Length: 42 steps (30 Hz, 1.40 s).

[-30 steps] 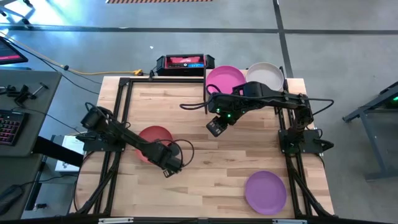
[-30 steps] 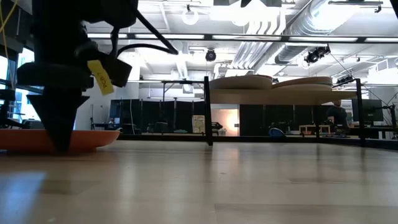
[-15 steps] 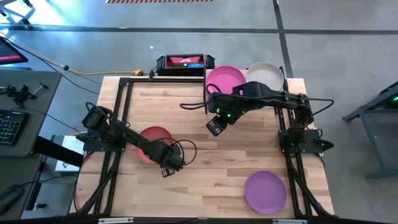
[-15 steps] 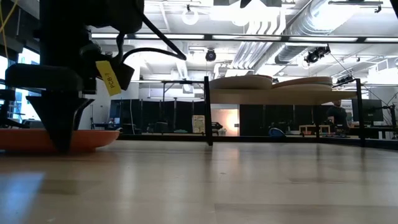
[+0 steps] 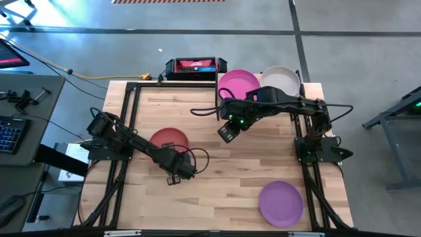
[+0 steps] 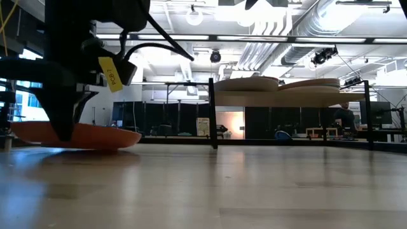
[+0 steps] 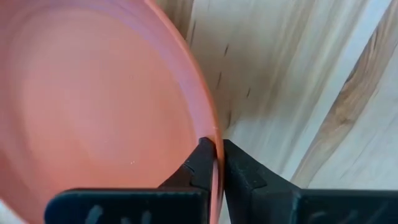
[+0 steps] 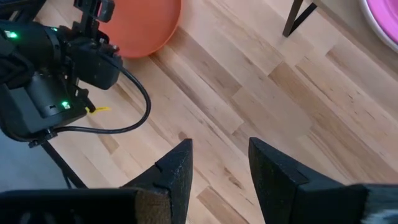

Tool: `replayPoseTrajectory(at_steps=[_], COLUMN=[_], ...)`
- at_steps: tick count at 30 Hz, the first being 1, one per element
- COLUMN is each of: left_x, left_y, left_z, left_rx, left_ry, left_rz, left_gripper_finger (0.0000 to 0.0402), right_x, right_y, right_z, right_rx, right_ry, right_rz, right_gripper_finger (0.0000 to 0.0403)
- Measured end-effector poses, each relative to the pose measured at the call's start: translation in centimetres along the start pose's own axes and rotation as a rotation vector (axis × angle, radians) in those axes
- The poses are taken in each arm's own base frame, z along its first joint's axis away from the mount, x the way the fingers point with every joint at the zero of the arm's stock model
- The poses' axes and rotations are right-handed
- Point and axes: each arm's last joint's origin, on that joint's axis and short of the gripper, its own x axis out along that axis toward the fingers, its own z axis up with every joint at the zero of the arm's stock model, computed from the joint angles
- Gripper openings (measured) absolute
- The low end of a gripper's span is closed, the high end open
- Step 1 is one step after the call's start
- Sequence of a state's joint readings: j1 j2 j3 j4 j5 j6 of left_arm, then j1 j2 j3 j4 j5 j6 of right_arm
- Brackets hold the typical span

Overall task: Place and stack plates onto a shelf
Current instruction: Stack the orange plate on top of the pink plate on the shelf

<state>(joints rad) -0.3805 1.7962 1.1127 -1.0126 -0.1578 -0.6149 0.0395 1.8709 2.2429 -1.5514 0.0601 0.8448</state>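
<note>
Four cameras on one table

The high view looked straight down on the whole tabletop (image 5: 217, 131); the low view sat at table height, facing the room. The left wrist view pressed close on the orange-red plate (image 7: 93, 106), perhaps too near to place it. The right wrist view looked down from farther off, sharing that plate with all others.

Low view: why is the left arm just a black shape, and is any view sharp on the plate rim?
Low view: bright ceiling lights behind backlight the arm above the orange-red plate; the near tabletop is blurred. Left wrist view: the rim between the left gripper's jaws is sharp, evenly lit, no glare.
</note>
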Motion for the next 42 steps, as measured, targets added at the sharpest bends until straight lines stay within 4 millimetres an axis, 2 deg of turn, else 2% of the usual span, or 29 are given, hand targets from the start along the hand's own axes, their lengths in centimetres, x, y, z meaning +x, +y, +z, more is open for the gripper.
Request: replayPoseTrajectory(at_steps=[7, 16, 20, 29, 42], left_x=[-1.3, -3.6, -4.8, -7.7, -12.6], left_y=[0.0, 0.5, 0.8, 1.8, 4.1], left_z=[0.4, 0.7, 0.7, 0.5, 2.9], left_rx=[0.063, 0.136, 0.15, 0.208, 0.341], left_ry=[-0.007, -0.025, -0.042, -0.086, -0.293], left_rz=[0.021, 0.079, 0.081, 0.147, 0.335], left_gripper_finger=[0.0003, 0.0003, 0.0003, 0.0003, 0.0003], right_x=[-0.4, -4.3, -5.3, -5.6, -5.7], right_y=[-0.2, -1.9, -2.4, -2.7, -3.8], right_z=[0.0, -0.8, -1.1, -1.2, -0.1], right_rx=[-0.007, 0.036, 0.056, 0.047, 0.097], right_ry=[-0.032, -0.178, -0.215, -0.216, -0.356], right_rz=[-0.015, -0.018, -0.015, -0.027, -0.158], right_gripper_finger=[0.0134, 0.0134, 0.0134, 0.0134, 0.0134])
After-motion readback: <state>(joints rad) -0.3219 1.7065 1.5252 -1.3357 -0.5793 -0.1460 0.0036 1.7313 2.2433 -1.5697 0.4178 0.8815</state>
